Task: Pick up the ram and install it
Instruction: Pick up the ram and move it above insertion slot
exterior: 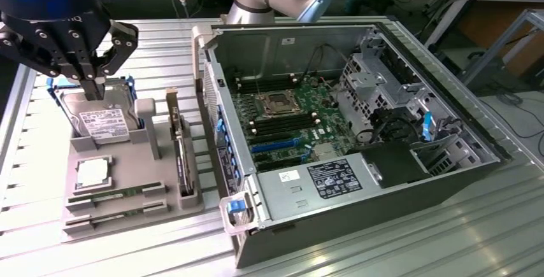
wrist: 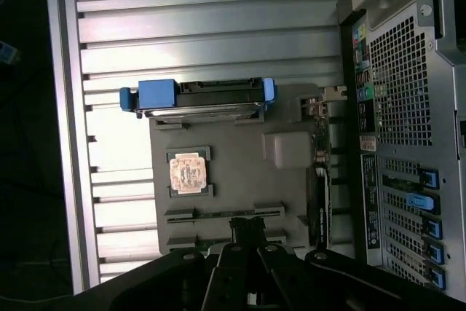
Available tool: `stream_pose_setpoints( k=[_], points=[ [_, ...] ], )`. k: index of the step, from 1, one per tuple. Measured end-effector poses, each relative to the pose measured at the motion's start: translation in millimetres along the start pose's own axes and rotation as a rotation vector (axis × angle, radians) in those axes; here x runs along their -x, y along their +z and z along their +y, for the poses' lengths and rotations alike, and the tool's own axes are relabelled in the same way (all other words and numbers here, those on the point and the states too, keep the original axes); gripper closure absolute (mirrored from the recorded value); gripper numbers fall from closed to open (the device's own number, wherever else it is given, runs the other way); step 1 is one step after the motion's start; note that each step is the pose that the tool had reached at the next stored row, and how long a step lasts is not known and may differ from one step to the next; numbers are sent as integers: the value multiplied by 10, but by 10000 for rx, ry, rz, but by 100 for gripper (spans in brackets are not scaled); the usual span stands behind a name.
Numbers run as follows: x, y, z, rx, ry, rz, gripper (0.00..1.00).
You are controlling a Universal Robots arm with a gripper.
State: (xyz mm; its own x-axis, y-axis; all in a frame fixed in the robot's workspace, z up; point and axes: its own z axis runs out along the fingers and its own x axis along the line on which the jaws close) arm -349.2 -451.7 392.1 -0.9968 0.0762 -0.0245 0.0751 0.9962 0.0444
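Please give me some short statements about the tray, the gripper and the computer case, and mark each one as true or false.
1. The first ram and the second ram both lie in the gray tray. True.
2. The gripper carries a ram. False: both rams are in the tray, and the gripper hangs above the hard drive.
3. The computer case is closed. False: its side is open and the motherboard shows.
4. The processor chip lies between the hard drive and the rams. True.
5. The expansion card lies flat. False: it stands on edge in the tray.
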Motion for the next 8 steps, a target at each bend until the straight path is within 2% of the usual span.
stream_pose_setpoints(
  k=[4, 5, 8],
  points=[
    [0, 0, 0, 0, 0, 0, 90],
    [-1, 28, -24, -13, 3, 33, 90],
    [0, 142, -312, -11, 4, 32, 90]
  ],
)
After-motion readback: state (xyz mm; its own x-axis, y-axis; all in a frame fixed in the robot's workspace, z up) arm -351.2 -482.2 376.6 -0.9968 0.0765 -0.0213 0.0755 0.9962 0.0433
